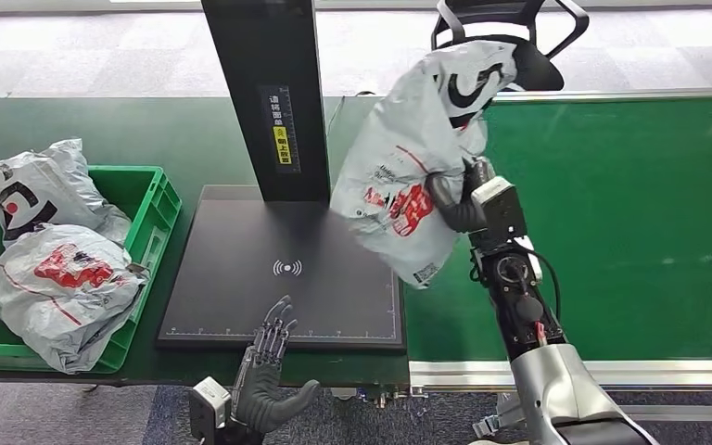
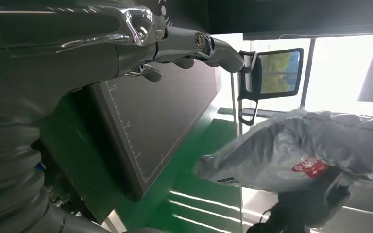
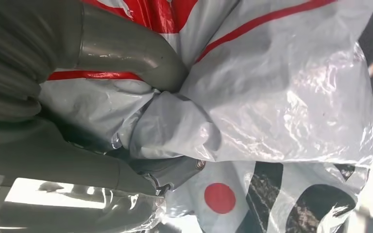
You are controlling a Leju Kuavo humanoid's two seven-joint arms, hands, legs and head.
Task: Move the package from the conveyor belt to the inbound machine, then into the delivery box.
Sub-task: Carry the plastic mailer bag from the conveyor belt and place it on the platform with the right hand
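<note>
Green belt on one side and dark green worktop (image 1: 74, 120) on the other frame the black scanning plate of the inbound machine (image 1: 241, 269). Above the plate's edge next to the belt, the right hand (image 1: 459, 199) holds the package (image 1: 408, 158) in the air, fingers pressed into its middle. It is a soft plastic mailer, probably light and slippery; it creases where it is gripped, so a bunched fold seems the safest hold. The left hand (image 1: 264, 371) waits spread at the plate's near edge.

Inbound machine (image 1: 283, 269) taken as reference. Delivery box (image 1: 153, 199) lies to its left, two bags (image 1: 56, 278) inside. Conveyor belt (image 1: 630, 222) lies right. Package (image 1: 408, 167) above its right edge. Chair (image 1: 510, 28) behind.
</note>
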